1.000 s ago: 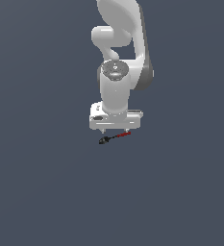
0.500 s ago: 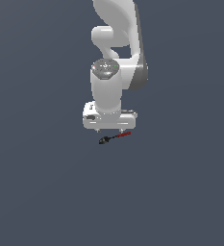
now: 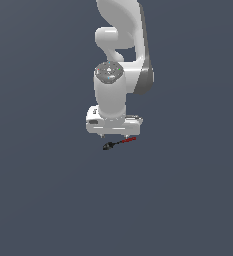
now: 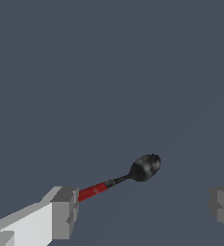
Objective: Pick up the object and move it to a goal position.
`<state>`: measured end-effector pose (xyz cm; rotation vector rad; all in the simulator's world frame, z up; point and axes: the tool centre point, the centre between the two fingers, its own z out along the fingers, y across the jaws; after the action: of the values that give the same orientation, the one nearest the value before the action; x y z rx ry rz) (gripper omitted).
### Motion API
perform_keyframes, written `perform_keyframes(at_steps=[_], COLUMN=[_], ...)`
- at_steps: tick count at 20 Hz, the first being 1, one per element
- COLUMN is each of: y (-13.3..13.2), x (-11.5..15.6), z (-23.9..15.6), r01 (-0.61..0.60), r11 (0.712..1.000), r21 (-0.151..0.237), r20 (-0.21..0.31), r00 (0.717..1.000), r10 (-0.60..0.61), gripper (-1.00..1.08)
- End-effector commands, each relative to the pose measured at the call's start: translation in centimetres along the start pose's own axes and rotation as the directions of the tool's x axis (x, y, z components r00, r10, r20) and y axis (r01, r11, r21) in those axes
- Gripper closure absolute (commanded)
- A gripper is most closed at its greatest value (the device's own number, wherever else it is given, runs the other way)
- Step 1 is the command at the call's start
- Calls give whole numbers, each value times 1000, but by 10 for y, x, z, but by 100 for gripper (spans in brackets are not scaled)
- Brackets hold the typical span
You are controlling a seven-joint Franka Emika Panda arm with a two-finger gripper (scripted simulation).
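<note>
Directly beneath the claw (image 3: 114, 135) lies the spoon (image 3: 119, 143), a thin dark neck with a black bowl and a red handle, resting on the flat grey floor (image 3: 43, 200). Through the wrist camera the spoon (image 4: 120, 178) sits between the two grey fingertips (image 4: 64, 213), its red end close to one pad, though contact cannot be judged. The claw is spread wide, grasping nothing. Its white arm (image 3: 119, 45) rises above.

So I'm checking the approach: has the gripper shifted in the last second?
Yes. Against the tool, which stays put, the gripper has slid slightly toward the exterior view's left, its body now nearer the tool's black end.
</note>
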<state>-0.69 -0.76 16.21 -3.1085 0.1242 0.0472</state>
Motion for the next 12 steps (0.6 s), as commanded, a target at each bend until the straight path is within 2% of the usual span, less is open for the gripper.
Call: perform_keyframes(at_steps=[1,7,12], y=[-1,-4,-8], x=[-1,-6,-13], z=[3,14,27], r01=[-24,-119,-233], r11=[1000,993,972], r21=[0,1,2], r20=[0,-2,-4], r00=[1000,993,972], r10=[24,119,233], gripper=[-92,-92,-92])
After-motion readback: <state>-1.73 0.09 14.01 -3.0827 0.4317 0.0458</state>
